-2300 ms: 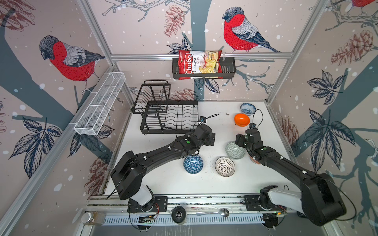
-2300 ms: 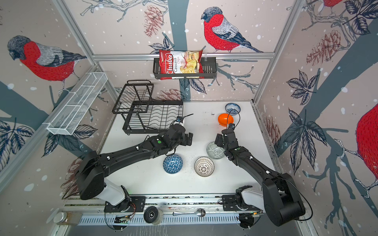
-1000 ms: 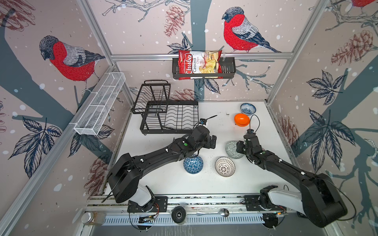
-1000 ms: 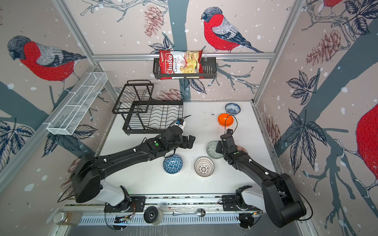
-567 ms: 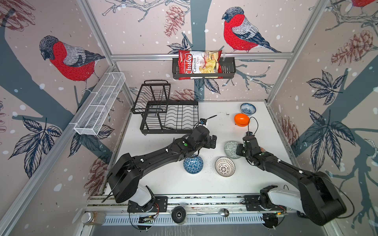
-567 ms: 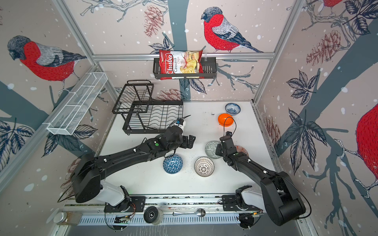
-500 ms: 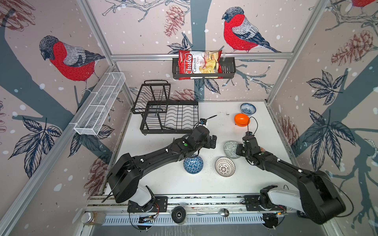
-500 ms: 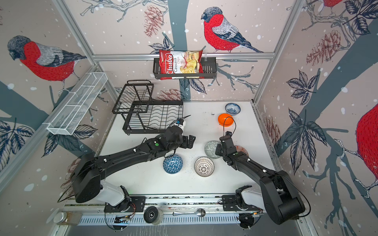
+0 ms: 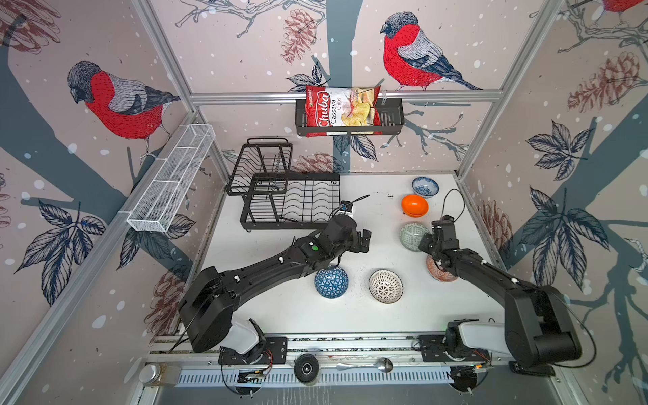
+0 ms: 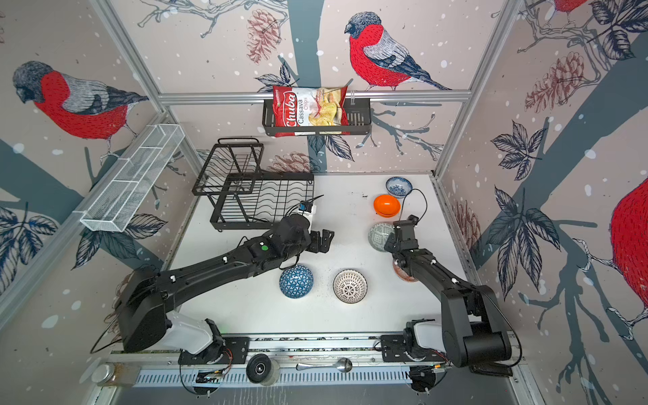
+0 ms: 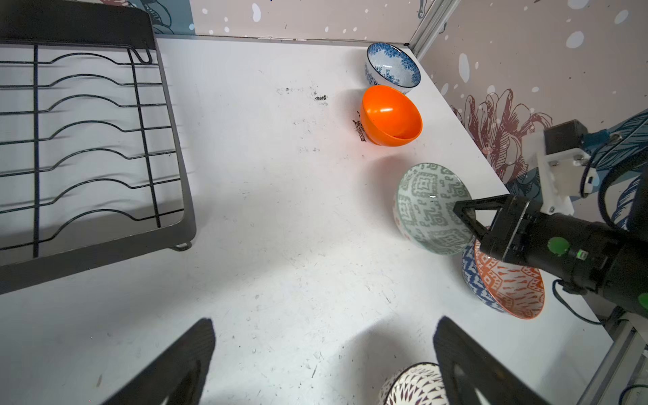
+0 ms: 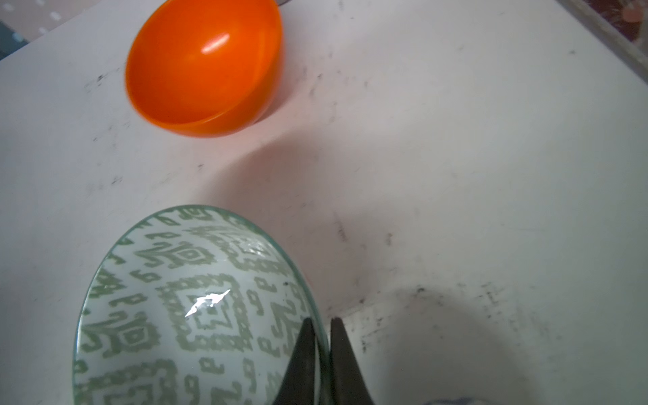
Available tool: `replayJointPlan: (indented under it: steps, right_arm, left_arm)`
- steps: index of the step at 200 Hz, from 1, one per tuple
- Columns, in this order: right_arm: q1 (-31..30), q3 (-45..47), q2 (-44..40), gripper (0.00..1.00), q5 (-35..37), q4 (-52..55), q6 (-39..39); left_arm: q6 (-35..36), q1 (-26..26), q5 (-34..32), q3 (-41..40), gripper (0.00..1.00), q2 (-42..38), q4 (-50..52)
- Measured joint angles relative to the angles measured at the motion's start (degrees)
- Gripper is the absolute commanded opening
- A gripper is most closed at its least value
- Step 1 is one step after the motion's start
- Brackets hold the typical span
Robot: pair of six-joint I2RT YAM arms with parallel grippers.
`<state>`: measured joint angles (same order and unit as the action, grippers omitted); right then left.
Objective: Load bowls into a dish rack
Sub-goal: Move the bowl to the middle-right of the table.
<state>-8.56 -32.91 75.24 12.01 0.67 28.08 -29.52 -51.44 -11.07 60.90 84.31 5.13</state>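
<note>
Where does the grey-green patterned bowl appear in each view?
A top view: the grey-green bowl is right of centre, just below the orange bowl.
A top view: the same place.
Left wrist: tilted, between the orange bowl and the red-orange bowl.
Right wrist: large in the foreground, rim pinched by the right gripper.
Shared landmark: the orange bowl, seen in all four.

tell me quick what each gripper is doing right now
left gripper: open, holding nothing
right gripper: closed, fingers pinching the rim of the grey-green bowl
</note>
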Motion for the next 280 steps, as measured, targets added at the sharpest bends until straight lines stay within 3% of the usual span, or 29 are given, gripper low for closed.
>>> replayJointPlan:
  steps: [40,75,97,116,147,163,191,280]
  right_arm:
    - [3.87,-1.29,3.72,0.06,-1.7,-0.68,0.83]
    - [6.49,-2.01,4.96,0.24,-1.88,-1.16,1.9]
    - [7.06,-1.92,4.5,0.28,-1.88,-1.51,1.99]
    - [7.04,-1.92,3.34,0.44,-1.95,-1.55,2.08]
    - [6.56,-1.97,0.87,0.55,-2.91,-1.57,2.1]
    - [4.35,-2.12,-1.77,0.66,-2.84,-1.31,1.97]
    - [-0.96,-2.16,-7.04,0.74,-2.03,-1.53,0.61]
    - [-19.67,-0.28,-12.96,0.78,-2.32,5.07,-1.14]
  left_arm:
    - [0.0,0.37,-0.13,0.0,0.98,0.0,0.02]
    - [0.0,0.52,-0.13,0.0,0.98,0.0,0.02]
    - [0.0,0.7,-0.13,0.0,0.98,0.11,0.02]
    - [0.0,0.74,-0.13,0.0,0.98,0.15,0.04]
    - [-0.02,1.14,-0.15,0.0,0.98,0.15,0.09]
    - [-0.04,1.53,-0.15,-0.02,0.98,0.04,0.22]
    - [-0.09,2.03,-0.07,-0.46,0.98,-0.85,0.37]
    - [-2.38,3.37,2.08,-7.3,0.98,-7.43,0.66]
